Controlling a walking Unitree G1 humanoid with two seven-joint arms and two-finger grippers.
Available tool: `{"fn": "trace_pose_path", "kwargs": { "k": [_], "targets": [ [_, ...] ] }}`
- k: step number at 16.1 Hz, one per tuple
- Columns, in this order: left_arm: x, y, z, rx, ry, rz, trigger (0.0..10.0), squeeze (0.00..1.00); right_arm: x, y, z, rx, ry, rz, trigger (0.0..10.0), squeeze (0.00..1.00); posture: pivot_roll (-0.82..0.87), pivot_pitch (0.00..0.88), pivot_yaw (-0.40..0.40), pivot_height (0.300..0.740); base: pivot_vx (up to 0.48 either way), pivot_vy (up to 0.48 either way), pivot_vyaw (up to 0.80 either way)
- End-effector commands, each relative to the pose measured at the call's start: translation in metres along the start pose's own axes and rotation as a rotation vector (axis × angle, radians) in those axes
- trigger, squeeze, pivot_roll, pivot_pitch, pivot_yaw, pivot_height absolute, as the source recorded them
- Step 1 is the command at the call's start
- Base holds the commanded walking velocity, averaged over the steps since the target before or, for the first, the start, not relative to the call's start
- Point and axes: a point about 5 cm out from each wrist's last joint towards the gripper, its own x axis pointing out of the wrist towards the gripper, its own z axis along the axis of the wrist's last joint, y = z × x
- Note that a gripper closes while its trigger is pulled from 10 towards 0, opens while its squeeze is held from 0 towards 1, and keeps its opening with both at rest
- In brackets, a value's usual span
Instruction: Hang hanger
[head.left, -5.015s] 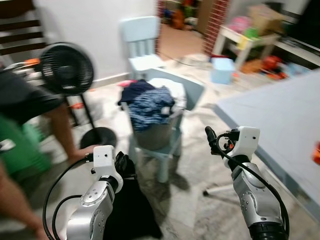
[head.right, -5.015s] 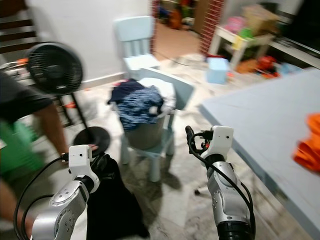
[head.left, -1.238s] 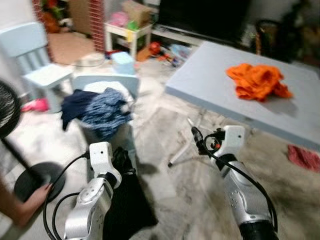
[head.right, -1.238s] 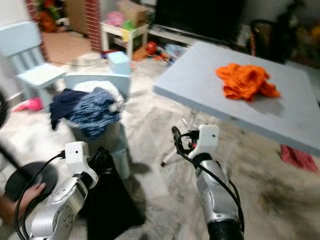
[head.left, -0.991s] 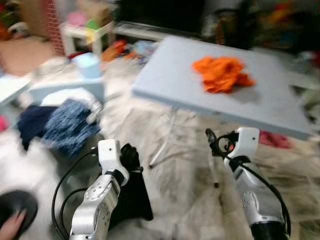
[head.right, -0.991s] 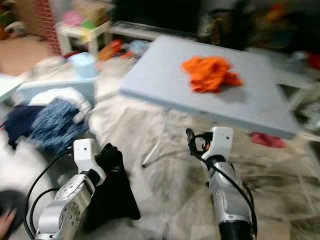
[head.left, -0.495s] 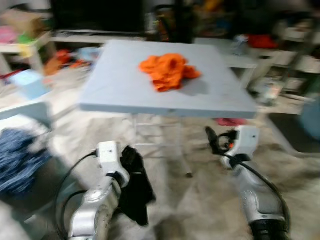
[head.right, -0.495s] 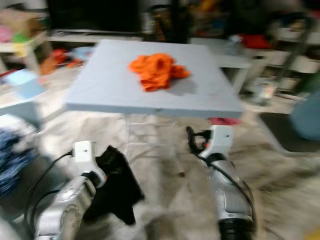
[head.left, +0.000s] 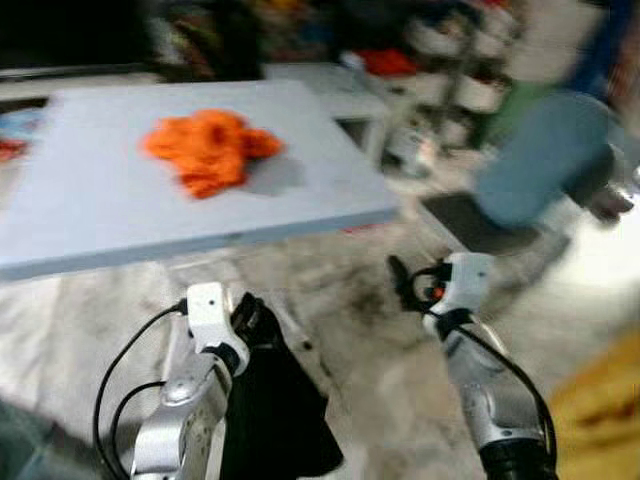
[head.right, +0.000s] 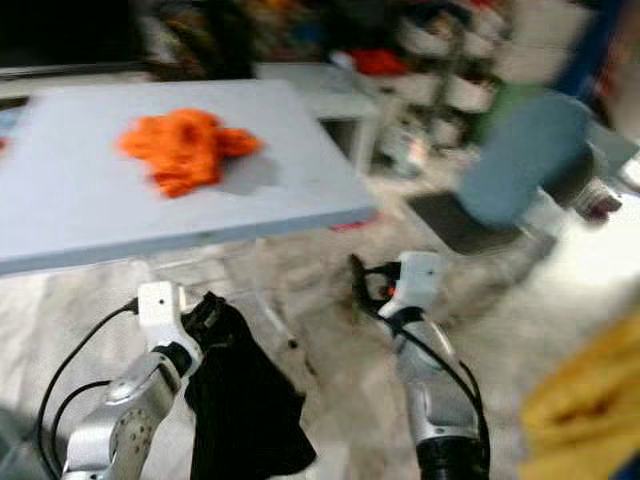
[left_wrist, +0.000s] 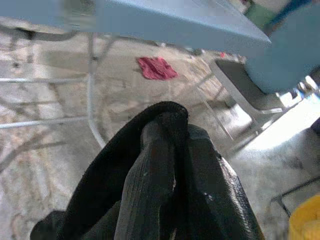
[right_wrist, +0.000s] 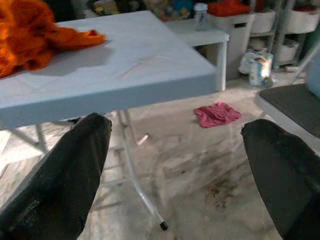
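Observation:
A black garment (head.left: 275, 420) hangs from my left gripper (head.left: 250, 315), which is shut on it low in front of me. In the left wrist view the bunched black garment (left_wrist: 160, 190) covers the fingers. My right gripper (head.left: 400, 280) is raised at about the same height, open and holding nothing; its two fingers (right_wrist: 65, 170) stand wide apart in the right wrist view. I can make out no hanger. The head views are blurred.
A light blue folding table (head.left: 80, 200) stands ahead on the left with a crumpled orange cloth (head.left: 205, 148) on it. A red rag (right_wrist: 216, 113) lies on the floor past the table. A blue-grey chair (head.left: 540, 165) is at the right, something yellow (head.left: 600, 410) at the lower right.
The camera has swung to the right, so the table and orange cloth now sit further left and the chair has come into view. Both grippers have moved and turned.

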Motion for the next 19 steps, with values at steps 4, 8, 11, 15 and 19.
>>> {"fn": "trace_pose_path", "kwargs": {
  "k": [4, 8, 11, 15, 19],
  "targets": [
    [0.0034, -0.0107, 0.0060, 0.003, -0.021, -0.039, 10.0, 0.00, -0.0006, -0.0100, 0.0058, -0.013, -0.017, -0.028, 10.0, 0.00, -0.06, 0.000, -0.073, 0.740, 0.255, 0.000, -0.80],
    [0.0037, -0.0097, 0.0049, 0.004, -0.008, -0.029, 10.0, 0.00, -0.0003, -0.0100, 0.0056, -0.009, -0.015, -0.031, 10.0, 0.00, -0.06, 0.000, -0.074, 0.740, 0.191, 0.000, -0.40],
    [0.0067, -0.0083, 0.0076, -0.025, -0.017, 0.033, 10.0, 0.00, 0.0012, -0.0068, 0.0068, -0.004, -0.018, -0.028, 10.0, 0.00, -0.06, 0.000, -0.073, 0.740, 0.000, 0.000, 0.00],
    [0.0085, -0.0086, 0.0089, -0.051, -0.011, 0.015, 10.0, 0.00, 0.0027, -0.0056, 0.0074, -0.001, -0.020, -0.023, 10.0, 0.00, -0.06, 0.000, -0.075, 0.740, 0.000, 0.000, 0.00],
    [0.0091, -0.0105, 0.0090, -0.056, -0.011, 0.009, 10.0, 0.00, 0.0037, -0.0053, 0.0077, -0.002, -0.021, -0.020, 10.0, 0.00, -0.06, 0.000, -0.075, 0.740, 0.000, 0.000, -0.20]
  ]
}}
